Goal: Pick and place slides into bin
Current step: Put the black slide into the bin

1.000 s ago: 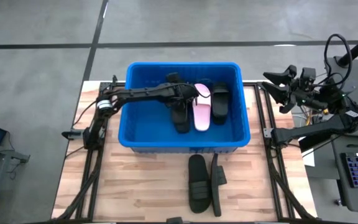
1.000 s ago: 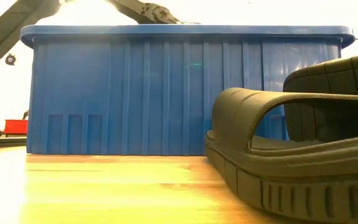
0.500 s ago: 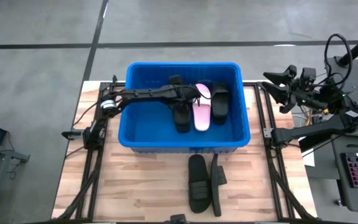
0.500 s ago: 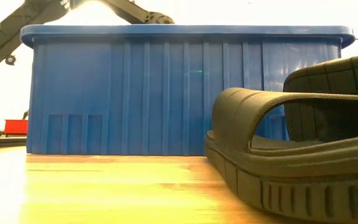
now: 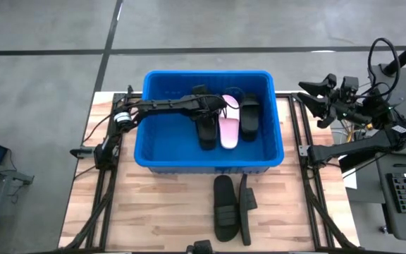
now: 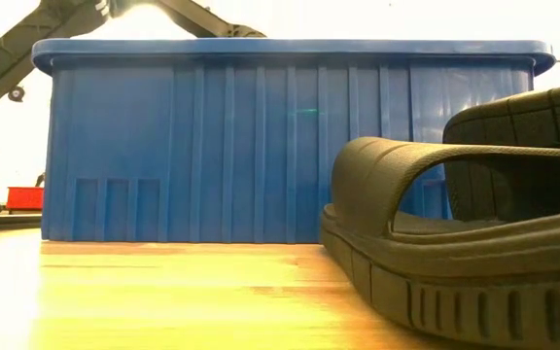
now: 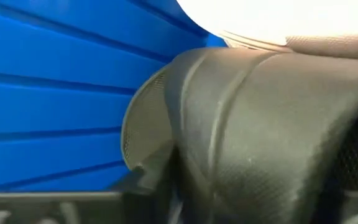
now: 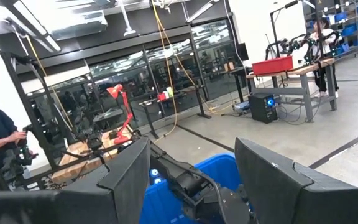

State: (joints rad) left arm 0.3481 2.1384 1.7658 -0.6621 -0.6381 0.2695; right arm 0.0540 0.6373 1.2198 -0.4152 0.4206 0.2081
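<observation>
The blue bin [image 5: 146,134] stands at the table's far middle and fills the low view [image 6: 261,146]. In it lie a black slide [image 5: 205,134], a pink slide [image 5: 229,127] and another black slide [image 5: 249,116], side by side on the floor. My left gripper [image 5: 213,106] reaches into the bin over the first black slide's far end, open. Its strap [image 7: 260,137] fills the left wrist view, with the pink slide [image 7: 291,25] beyond. My right gripper [image 5: 309,95] waits open off the table's right edge. My left gripper stands at the strap [image 7: 229,124] of the black slide at its far end, coming in slanting from the table's left. The strap sits between the fingers, but I cannot tell whether they touch it. The slide lies flat on the bin's floor.
Two black slides lie on the wooden table in front of the bin: one flat [image 5: 224,208], one on its side [image 5: 245,208]. They loom close in the low view [image 6: 436,262]. Metal frame rails run along both table sides.
My left arm has shifted slightly inside the bin; in the low view less of it shows above the rim. The black slide at my left gripper has shifted slightly; the other slides in the bin and on the table have kept still.
</observation>
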